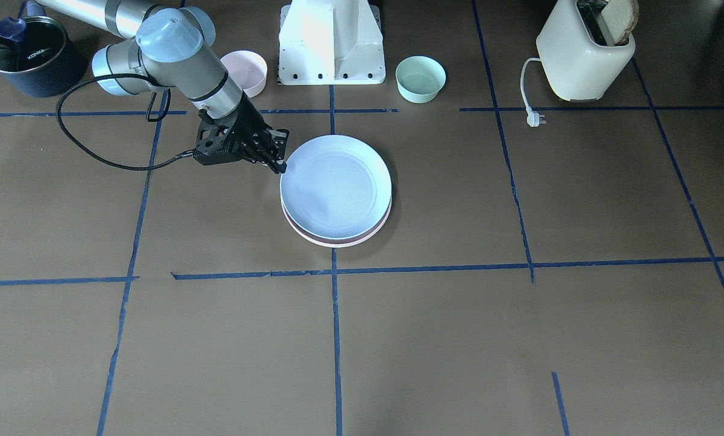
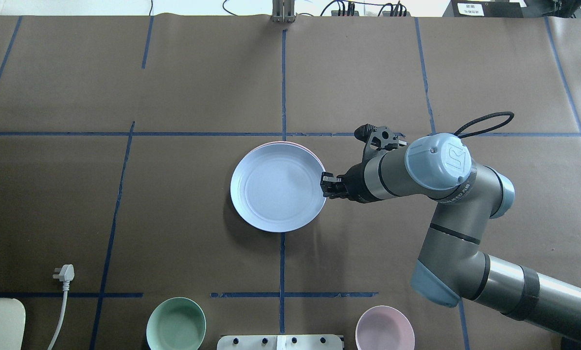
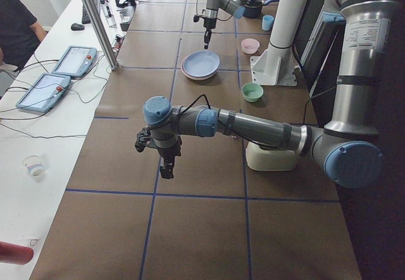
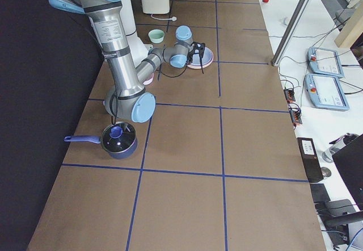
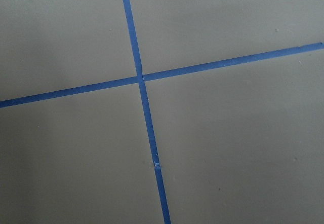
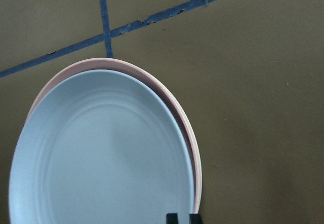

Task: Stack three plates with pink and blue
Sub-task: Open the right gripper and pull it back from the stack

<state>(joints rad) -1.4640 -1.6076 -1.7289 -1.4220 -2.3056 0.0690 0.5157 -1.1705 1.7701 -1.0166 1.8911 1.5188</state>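
Observation:
A light blue plate (image 1: 335, 188) lies on a pale pink plate (image 1: 337, 242) at the table's middle, set slightly off so the pink rim shows on one side. Both also show in the right wrist view, blue (image 6: 101, 153) over pink (image 6: 101, 62). The cream-white plate is not visible. My right gripper (image 1: 280, 166) is at the blue plate's rim, its jaws close together on the edge; it also shows from overhead (image 2: 324, 183). My left gripper (image 3: 166, 169) hangs over bare table far from the plates, and it is fully open.
A small pink bowl (image 1: 246, 71) and a mint bowl (image 1: 420, 77) flank the robot base (image 1: 331, 42). A cream toaster (image 1: 583, 51) with its loose plug (image 1: 534, 118) stands on my left side. A dark pot (image 1: 31, 54) stands on my right side.

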